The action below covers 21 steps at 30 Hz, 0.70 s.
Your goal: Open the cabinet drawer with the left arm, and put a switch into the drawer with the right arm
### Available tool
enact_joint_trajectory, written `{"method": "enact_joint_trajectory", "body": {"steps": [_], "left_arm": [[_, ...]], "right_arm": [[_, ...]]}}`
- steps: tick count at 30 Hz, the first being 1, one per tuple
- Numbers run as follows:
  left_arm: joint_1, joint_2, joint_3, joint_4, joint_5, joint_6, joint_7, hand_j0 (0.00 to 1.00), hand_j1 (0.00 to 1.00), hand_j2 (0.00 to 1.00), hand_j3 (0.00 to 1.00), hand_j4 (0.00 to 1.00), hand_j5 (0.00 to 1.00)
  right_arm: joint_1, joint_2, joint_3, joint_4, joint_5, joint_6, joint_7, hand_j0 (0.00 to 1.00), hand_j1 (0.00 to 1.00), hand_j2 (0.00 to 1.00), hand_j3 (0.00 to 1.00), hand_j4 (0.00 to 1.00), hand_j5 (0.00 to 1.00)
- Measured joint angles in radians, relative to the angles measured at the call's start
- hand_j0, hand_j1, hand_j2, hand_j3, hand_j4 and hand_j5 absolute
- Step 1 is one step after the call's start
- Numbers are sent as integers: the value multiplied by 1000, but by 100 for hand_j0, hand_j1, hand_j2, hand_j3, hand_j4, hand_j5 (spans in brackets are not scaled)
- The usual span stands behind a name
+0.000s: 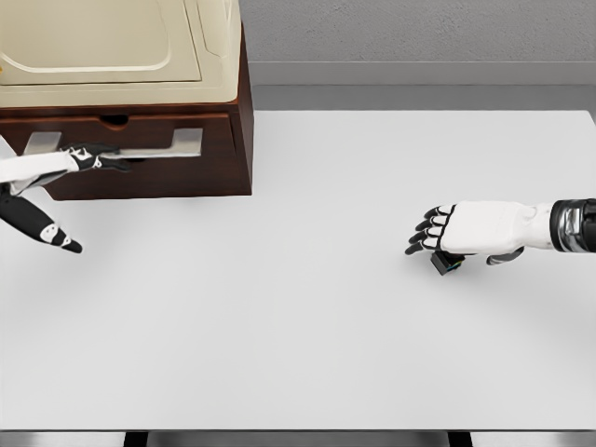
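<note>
Upper left of the frame: brown cabinet [219, 140] on the white worktop [298, 354], left hand [65, 186] hooked on the drawer [121, 140] handle [140, 147]. Right of centre: right hand [456, 228] curled over the small dark switch [447, 264], firm grasp unclear.

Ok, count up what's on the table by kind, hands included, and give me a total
Cabinet: 1
Appliance on the cabinet: 1
Switch: 1
Robot hands: 2, left hand and right hand
Total: 5
</note>
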Motion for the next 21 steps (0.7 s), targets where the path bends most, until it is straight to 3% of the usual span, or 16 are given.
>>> {"method": "enact_joint_trajectory", "body": {"steps": [9, 21], "left_arm": [[0, 35, -7, 0, 21, -60, -60, 100, 100, 100, 100, 100, 100], [26, 72, -13, -5, 71, -125, -74, 100, 100, 100, 100, 100, 100]], "right_arm": [[0, 0, 0, 0, 0, 0, 0, 100, 100, 100, 100, 100, 100], [0, 0, -1, 0, 0, 0, 0, 100, 100, 100, 100, 100, 100]]}}
